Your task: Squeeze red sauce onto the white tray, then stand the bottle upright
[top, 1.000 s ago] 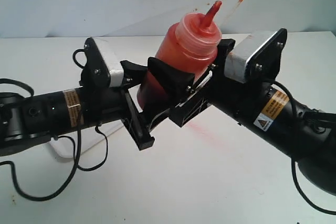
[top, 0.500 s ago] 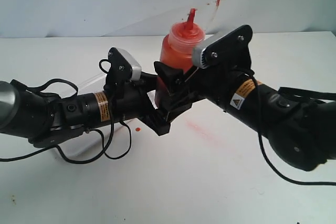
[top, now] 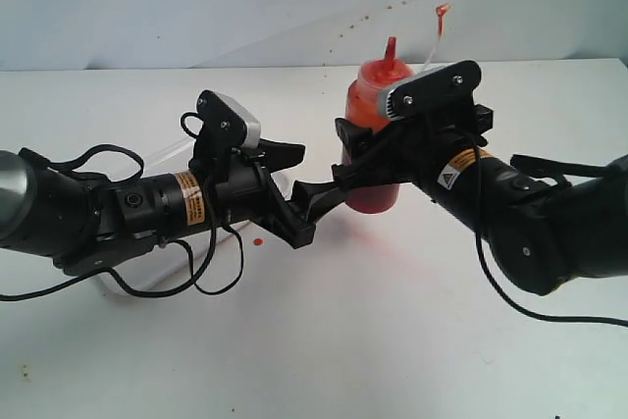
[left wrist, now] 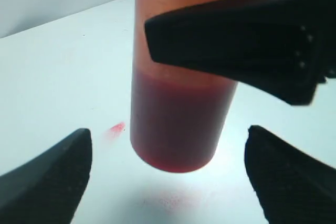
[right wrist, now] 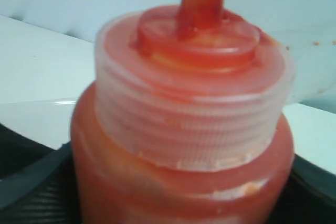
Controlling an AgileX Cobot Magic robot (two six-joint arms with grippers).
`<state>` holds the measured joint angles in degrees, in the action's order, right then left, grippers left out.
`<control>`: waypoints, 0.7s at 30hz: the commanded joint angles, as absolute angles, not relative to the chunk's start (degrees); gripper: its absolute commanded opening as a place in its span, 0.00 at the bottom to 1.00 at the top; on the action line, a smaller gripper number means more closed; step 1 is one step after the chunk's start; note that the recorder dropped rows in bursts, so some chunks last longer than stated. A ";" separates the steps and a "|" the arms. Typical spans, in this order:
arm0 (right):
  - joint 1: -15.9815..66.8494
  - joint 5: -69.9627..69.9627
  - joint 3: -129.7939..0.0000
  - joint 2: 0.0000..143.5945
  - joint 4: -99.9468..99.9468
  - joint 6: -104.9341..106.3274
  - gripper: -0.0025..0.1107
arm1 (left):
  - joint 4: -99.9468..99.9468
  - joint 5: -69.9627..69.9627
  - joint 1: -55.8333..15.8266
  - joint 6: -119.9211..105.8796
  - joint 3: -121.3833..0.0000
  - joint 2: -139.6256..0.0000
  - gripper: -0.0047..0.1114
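Observation:
The bottle (top: 376,149) stands upright, orange-red with darker sauce in its lower part (left wrist: 178,119); its ribbed cap (right wrist: 194,93) and nozzle point up. My right gripper (top: 351,172) is shut on its body, one black finger (left wrist: 236,51) crossing the front. My left gripper (top: 294,193) hangs open just left of the bottle, both fingers (left wrist: 47,182) apart from it. The white tray (top: 147,277) lies mostly hidden under the left arm. One small red sauce drop (top: 257,240) lies below the left gripper; I cannot tell whether it is on the tray.
A faint pink smear (top: 378,242) marks the table in front of the bottle. Red splatter dots (top: 442,9) speckle the white back wall. Black cables (top: 196,272) loop under the left arm, and another runs beside the right arm (top: 549,316).
The left gripper has let go of the bottle and opened. The right gripper has carried the bottle to the right and brought it down upright.

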<state>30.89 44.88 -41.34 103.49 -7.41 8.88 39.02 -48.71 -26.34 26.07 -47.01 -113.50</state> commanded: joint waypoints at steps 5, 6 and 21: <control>27.93 45.30 -42.15 106.26 -7.51 8.63 0.02 | 38.67 -48.98 -26.15 26.40 -47.37 -113.44 0.68; 27.93 45.73 -42.15 107.21 -6.90 8.47 0.02 | 38.67 -48.98 -26.15 26.40 -47.37 -113.33 0.68; 27.93 48.84 -42.15 110.93 -5.10 8.05 0.02 | 38.67 -47.61 -19.78 26.96 -47.37 -109.03 0.68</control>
<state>28.29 46.19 -41.68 111.28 -4.99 8.18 39.02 -47.84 -20.74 26.17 -47.01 -109.87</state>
